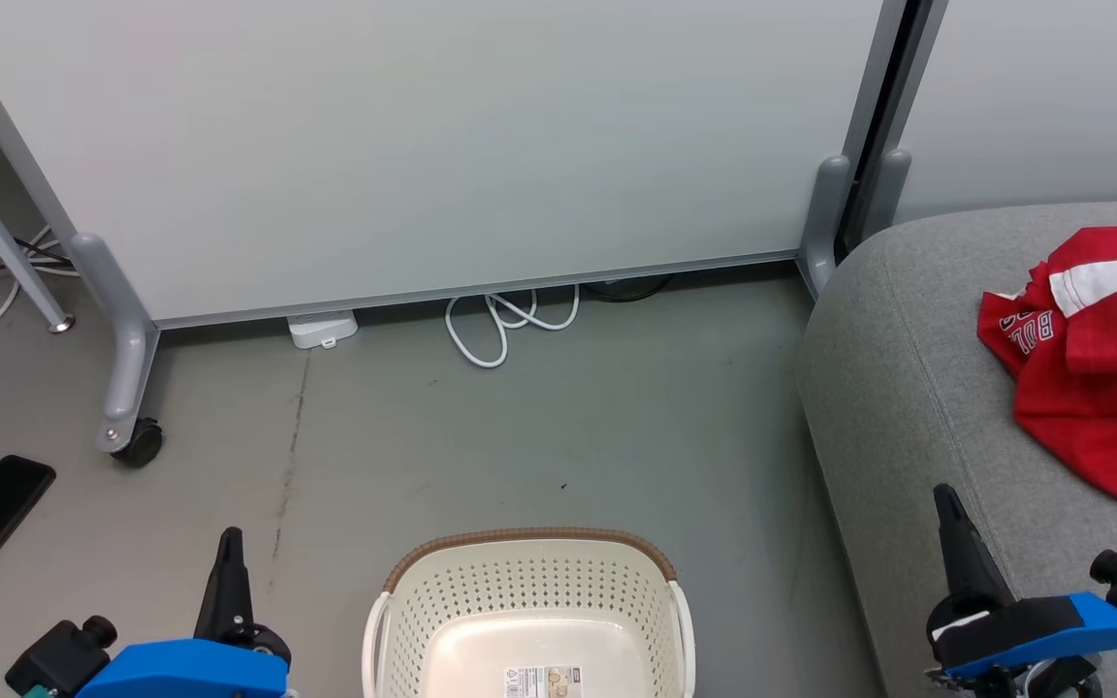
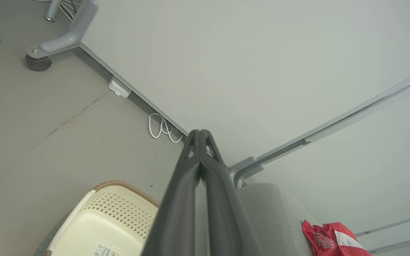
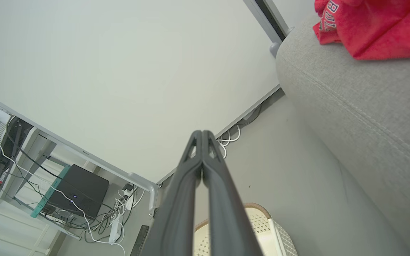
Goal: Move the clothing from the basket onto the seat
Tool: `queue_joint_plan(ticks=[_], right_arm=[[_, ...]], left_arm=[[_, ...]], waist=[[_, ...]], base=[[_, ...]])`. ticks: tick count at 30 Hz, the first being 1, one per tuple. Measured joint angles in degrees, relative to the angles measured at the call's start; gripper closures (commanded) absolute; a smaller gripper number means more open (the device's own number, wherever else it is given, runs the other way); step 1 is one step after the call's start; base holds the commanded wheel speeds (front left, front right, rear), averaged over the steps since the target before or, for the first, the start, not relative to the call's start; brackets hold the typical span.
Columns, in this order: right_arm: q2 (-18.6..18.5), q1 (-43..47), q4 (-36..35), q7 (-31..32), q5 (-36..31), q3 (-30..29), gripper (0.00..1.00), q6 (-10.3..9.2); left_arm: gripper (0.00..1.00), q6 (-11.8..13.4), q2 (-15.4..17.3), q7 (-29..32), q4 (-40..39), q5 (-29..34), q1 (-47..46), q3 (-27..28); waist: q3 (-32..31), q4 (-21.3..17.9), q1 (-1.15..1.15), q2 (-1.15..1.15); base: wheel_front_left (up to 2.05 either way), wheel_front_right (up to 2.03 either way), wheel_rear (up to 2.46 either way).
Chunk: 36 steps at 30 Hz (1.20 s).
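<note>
I found the red fabric clothing lying on the grey upholstered seat, well apart from the cream perforated plastic basket; left gripper and right gripper both pressed together

Setting: office or lab workroom dressed with household props. Pale partition panels standing on grey feet, one foot riding on black caster, and walling off back of bay. Bare grey floor showing crack line and scuffs. White cable looping out from under panel, near white plug box. In right wrist view, black computer case sitting amid tangled leads. Domestic items standing in: grey seat, perforated basket, red clothing lying on seat.
</note>
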Motion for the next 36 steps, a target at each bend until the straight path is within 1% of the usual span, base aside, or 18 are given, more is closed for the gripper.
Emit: queue_joint_plan(ticks=[19, 36], right_arm=[[0.00, -0.86, -0.44, 2.72, 13.81, -0.82, 1.00, 0.00], [0.00, -1.40, -0.76, 4.77, 24.23, -1.46, 1.00, 0.00]], left_arm=[[1.00, 0.00, -0.19, 3.28, -1.08, -11.77, -1.73, 1.51], [1.00, 0.00, -0.27, 5.79, -1.91, -20.68, -2.98, 2.66]], waist=[[0.03, -0.10, -0.01, 0.00], [0.06, -0.20, -0.01, 0.00]], base=[[0.00, 0.00, 0.00], [0.00, 0.00, 0.00]])
